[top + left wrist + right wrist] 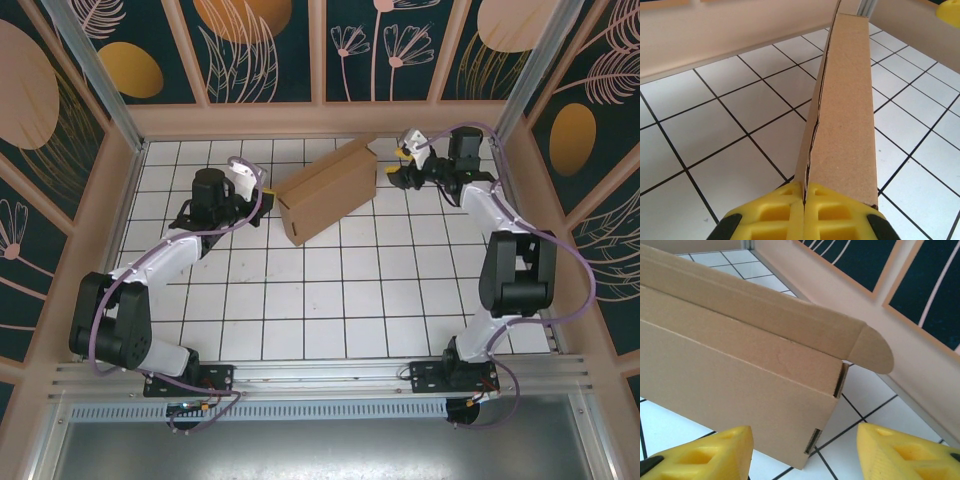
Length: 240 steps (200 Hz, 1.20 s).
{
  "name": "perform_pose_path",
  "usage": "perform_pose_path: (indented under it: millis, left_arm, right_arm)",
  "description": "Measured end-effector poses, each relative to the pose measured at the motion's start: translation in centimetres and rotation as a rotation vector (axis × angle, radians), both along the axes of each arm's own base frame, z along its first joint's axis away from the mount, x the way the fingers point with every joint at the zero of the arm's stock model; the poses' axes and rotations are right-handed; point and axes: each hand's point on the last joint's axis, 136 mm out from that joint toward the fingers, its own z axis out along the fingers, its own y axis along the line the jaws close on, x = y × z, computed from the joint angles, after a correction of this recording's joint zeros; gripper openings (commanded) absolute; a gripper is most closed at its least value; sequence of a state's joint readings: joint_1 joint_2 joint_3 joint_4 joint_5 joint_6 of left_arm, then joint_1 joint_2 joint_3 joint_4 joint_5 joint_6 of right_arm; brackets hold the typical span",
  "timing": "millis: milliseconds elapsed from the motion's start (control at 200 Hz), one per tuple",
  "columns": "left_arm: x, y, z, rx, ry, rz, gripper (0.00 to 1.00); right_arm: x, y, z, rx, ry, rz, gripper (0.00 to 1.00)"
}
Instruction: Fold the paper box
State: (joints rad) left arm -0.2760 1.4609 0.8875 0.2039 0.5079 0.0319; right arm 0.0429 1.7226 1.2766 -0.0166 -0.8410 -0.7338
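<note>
Paper box (330,188) at far centre of table (330,310), lid ajar. Left gripper (804,202) pinched on left end wall, likely anchoring. Right gripper (802,440) spread apart facing loose tab (875,352), likely for tucking.

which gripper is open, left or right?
The right gripper: its jaws are spread wide beside the paper box. The left gripper is pinched shut on its edge.
</note>
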Motion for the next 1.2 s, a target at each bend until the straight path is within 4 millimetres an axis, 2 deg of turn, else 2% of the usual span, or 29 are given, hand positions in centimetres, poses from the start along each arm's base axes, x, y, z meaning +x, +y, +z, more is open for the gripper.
perform_pose_path:
  millis: [115, 255, 435, 681, 931, 1076, 1201]
  left_arm:
    - [-0.2, -0.2, 0.0, 0.002, -0.005, -0.016, 0.0]
    - [-0.2, -0.2, 0.0, 0.006, -0.009, -0.024, 0.0]
    - [-0.2, -0.2, 0.1, 0.008, -0.004, -0.025, 0.0]
    - [-0.3, -0.3, 0.0, 0.008, 0.001, -0.028, 0.0]
    - [-0.4, -0.4, 0.0, 0.004, 0.002, -0.036, 0.0]
    - [-0.4, -0.4, 0.0, 0.002, 0.003, -0.037, 0.0]
    - [-0.4, -0.4, 0.0, 0.002, 0.003, -0.038, 0.0]
  right_arm:
    - [1.0, 0.2, 0.5, 0.106, 0.001, -0.032, 0.58]
    - [2.0, -0.1, 1.7, 0.367, 0.067, -0.079, 0.51]
    - [3.3, 0.2, 1.0, 0.526, 0.16, -0.116, 0.5]
    - [4.1, 2.2, -1.0, 0.564, 0.267, -0.14, 0.51]
    - [6.0, 2.6, -2.6, 0.573, 0.328, -0.208, 0.5]
    - [7.0, 2.9, -2.6, 0.576, 0.341, -0.216, 0.45]
    - [6.8, 3.7, -3.1, 0.574, 0.372, -0.208, 0.38]
